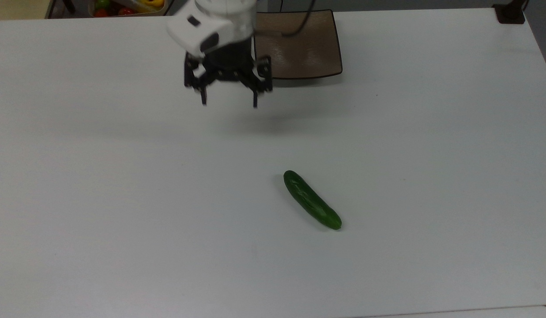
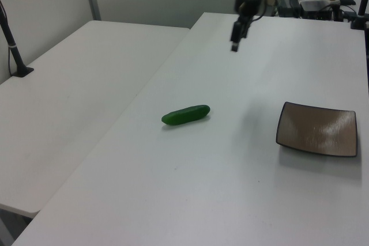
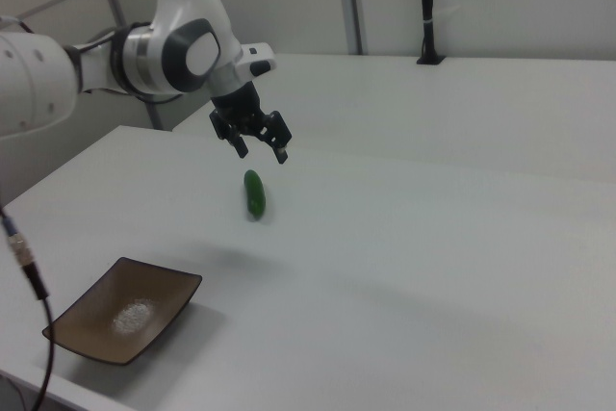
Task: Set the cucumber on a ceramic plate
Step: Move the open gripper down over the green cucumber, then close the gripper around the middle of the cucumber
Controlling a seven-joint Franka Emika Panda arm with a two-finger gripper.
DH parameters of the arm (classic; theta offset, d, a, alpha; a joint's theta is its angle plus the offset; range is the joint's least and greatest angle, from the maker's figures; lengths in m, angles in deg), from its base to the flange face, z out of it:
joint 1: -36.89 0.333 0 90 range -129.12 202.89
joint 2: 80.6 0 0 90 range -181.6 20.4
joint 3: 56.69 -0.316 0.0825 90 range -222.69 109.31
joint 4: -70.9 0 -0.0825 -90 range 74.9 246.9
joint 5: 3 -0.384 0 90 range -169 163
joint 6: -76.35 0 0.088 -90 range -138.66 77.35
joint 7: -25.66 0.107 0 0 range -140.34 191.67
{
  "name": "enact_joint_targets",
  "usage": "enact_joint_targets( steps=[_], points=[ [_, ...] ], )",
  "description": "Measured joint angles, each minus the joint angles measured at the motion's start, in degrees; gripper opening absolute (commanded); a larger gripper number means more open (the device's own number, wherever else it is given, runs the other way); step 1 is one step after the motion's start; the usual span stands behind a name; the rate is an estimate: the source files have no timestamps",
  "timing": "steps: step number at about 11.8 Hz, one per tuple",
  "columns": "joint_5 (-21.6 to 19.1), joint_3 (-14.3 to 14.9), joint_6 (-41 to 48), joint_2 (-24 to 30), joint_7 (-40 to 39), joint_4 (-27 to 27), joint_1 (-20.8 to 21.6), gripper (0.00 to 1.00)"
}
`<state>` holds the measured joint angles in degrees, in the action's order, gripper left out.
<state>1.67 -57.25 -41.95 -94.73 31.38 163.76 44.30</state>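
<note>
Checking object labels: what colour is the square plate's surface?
Glossy brown square ceramic plate, thin dark rim; left view.

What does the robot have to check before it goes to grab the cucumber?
1. Gripper open with nothing in it: ok.
2. Cucumber lying flat on the table, nothing touching it: ok.
3. Gripper over the cucumber: not ok, it hangs above the table away from it, nearer the plate.
4. Plate has nothing on it: ok.
5. Fingers turned to close across the cucumber's width: cannot tell.
</note>
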Motion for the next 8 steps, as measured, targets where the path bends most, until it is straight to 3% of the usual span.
enact_joint_targets(
  steps=[5, 8],
  points=[
    [0.09, -4.89, -8.80, -14.10, -0.06, -11.10, 1.14, 1.00],
    [3.28, -5.76, -14.52, -19.60, -0.40, -12.59, 4.26, 1.00]
  ],
)
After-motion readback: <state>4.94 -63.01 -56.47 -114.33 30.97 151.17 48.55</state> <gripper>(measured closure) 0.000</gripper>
